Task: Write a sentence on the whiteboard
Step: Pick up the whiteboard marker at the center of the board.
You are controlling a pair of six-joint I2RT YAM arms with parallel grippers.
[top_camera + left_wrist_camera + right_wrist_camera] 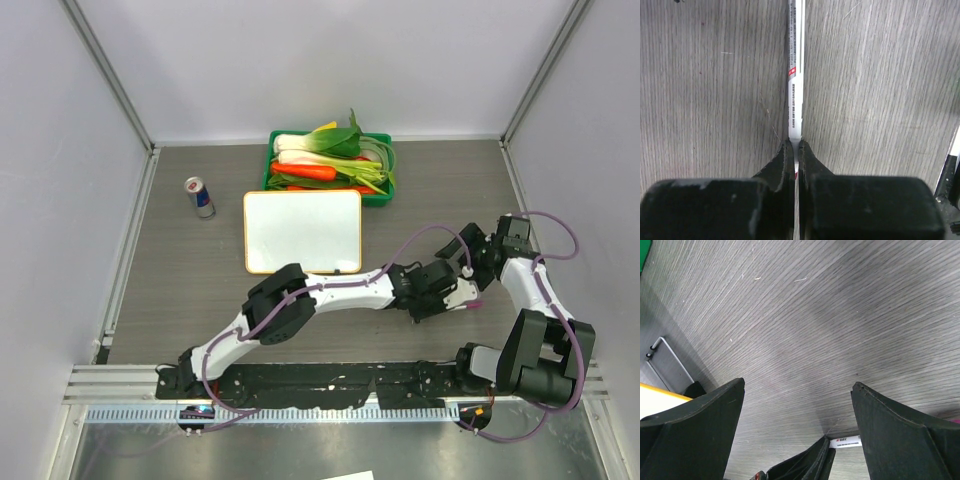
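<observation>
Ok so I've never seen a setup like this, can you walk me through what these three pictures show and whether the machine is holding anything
These are two white robot arms bolted at the near edge of a grey table. One picture looks down from above; the other two come from small cameras on each wrist.

On the table lie a blank whiteboard, a green tray of vegetables and a drink can.

The left gripper is shut on a slim white marker, seen clearly in the left wrist picture. The right gripper is open and holds nothing; its two dark fingers frame bare tabletop. In the overhead picture both grippers meet to the right of the whiteboard. Nothing is written yet.
</observation>
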